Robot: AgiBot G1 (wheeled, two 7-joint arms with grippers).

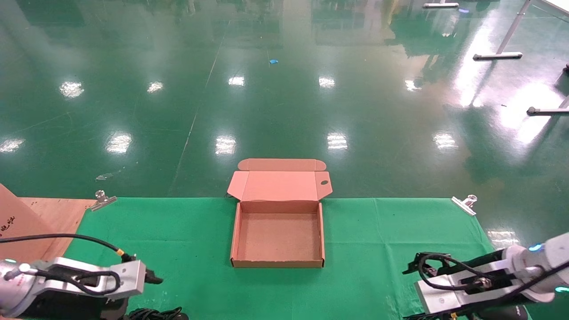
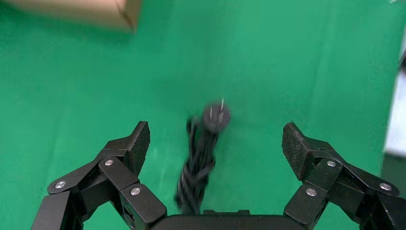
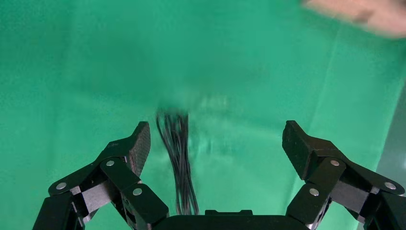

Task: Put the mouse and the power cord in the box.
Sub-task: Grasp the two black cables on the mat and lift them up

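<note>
The brown box (image 1: 278, 263) lies open mid-table, with nothing inside and its lid (image 1: 278, 186) folded back. The power cord (image 2: 197, 160), a bunched black cable with a round plug (image 2: 216, 116), lies on the green cloth. My left gripper (image 2: 215, 140) hovers open above it, fingers well apart on either side. In the head view this gripper (image 1: 153, 279) is at the near left, and part of the cord (image 1: 155, 314) shows below it. My right gripper (image 3: 215, 140) is open at the near right (image 1: 415, 266), over a bundle of thin black wire (image 3: 177, 163). The mouse itself is hidden.
A green cloth (image 1: 382, 240) covers the table, held by metal clips at the far corners (image 1: 103, 198) (image 1: 466, 203). A wooden board (image 1: 31, 222) sits at the left edge. A box corner (image 2: 110, 12) shows in the left wrist view.
</note>
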